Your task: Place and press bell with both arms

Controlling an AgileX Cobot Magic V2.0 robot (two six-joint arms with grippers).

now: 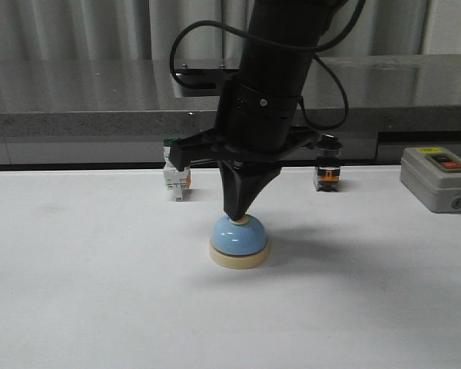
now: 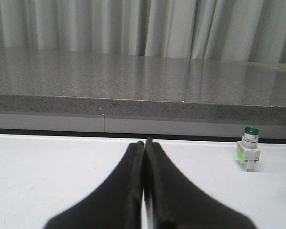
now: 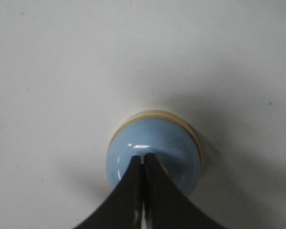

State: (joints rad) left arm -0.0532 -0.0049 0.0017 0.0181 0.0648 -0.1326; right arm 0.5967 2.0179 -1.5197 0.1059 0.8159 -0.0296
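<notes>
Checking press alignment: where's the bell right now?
In the front view the bell sits on the white table near centre, directly under the right gripper, whose shut tips meet its top button. The green-capped switch stands behind it to the left.

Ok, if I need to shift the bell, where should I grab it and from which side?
Probably the cream base rim of the bell, from straight above with fingers opened across it. The blue dome is smooth and rounded, so pads would likely slip off; the rim has a short upright edge. The right gripper sits shut on the button now, so lift and open first.
</notes>
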